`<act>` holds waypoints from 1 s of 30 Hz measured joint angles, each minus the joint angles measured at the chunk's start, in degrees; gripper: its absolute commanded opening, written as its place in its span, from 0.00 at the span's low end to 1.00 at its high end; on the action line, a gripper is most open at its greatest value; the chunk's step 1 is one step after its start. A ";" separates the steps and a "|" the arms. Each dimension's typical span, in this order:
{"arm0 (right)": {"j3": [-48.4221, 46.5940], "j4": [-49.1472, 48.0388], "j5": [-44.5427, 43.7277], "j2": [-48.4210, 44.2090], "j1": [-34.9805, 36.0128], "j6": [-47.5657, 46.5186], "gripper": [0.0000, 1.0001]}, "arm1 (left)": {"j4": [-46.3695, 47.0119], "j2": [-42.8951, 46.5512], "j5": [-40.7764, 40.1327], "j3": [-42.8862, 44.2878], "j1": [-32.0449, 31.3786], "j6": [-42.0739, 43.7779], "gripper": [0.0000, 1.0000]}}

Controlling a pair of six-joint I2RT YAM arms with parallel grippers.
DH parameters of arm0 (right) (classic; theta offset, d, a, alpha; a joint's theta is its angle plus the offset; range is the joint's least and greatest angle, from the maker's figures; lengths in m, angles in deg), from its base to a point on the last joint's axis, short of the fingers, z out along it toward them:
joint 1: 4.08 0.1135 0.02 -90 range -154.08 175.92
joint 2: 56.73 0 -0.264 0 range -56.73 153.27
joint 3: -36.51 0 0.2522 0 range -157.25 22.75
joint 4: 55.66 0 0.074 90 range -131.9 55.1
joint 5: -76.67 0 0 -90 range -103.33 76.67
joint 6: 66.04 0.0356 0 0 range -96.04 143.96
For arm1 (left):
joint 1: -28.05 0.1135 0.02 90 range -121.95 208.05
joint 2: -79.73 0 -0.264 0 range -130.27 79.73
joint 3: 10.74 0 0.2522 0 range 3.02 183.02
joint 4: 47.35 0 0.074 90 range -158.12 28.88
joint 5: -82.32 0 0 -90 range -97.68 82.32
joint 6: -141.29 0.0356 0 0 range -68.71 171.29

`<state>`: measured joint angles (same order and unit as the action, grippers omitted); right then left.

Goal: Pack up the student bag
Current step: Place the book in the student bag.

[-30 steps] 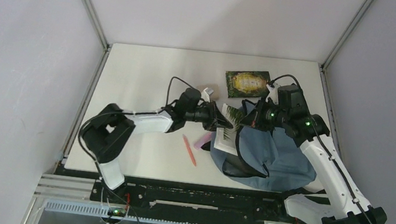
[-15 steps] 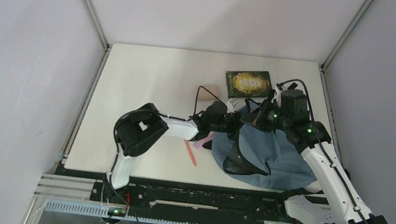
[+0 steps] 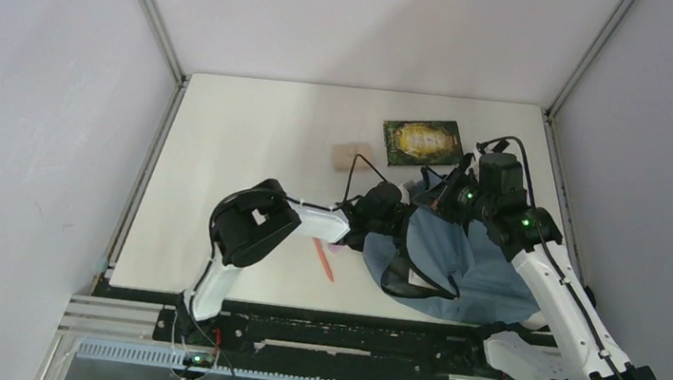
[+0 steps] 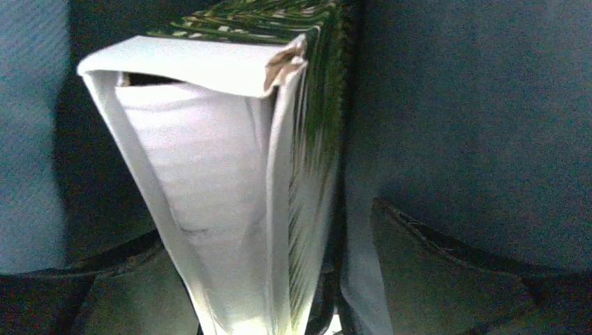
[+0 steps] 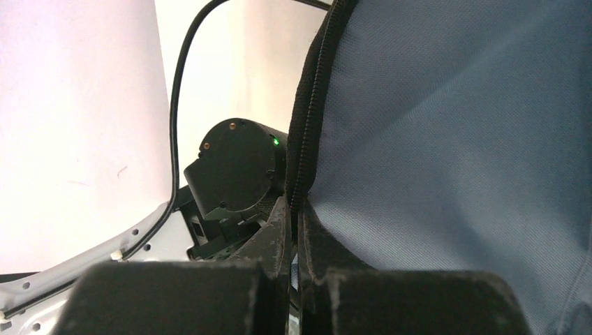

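The student bag [image 3: 486,274] lies on the surface [image 3: 250,161]. In the bag's open mouth, the left tool [image 3: 391,223] stands released, jaws apart either side of a white-paged book [image 4: 230,174]. At the bag's far edge, the right tool [image 5: 294,230] is clenched on the bag's black zipper trim [image 5: 314,125].

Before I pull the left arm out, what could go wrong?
1. The book stands closed between the open jaws of the left gripper; backing out may snag and drag it.
2. The right gripper pinches the student bag only by its zipper trim; a slip could drop the opening onto the left arm.
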<state>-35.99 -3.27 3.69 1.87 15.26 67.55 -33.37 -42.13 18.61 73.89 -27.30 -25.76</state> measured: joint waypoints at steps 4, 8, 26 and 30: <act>0.42 -0.17 -0.22 -0.15 -0.42 0.09 0.00 | -8.09 1.09 -0.07 0.26 0.04 4.63 0.90; 0.68 -0.17 -0.46 -0.70 -0.61 0.07 0.00 | -19.19 2.91 -1.14 3.80 0.04 11.80 0.92; 0.68 0.94 -1.44 -2.89 -4.28 -0.87 0.00 | -56.02 9.07 -8.09 19.37 0.15 43.85 0.86; 0.70 1.53 -1.44 -2.89 -4.42 -0.98 0.00 | -60.30 10.69 -11.80 19.37 0.26 48.57 0.84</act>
<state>-35.29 -1.74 2.25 -1.01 10.84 66.57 -93.67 -31.44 6.80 93.26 -27.04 22.80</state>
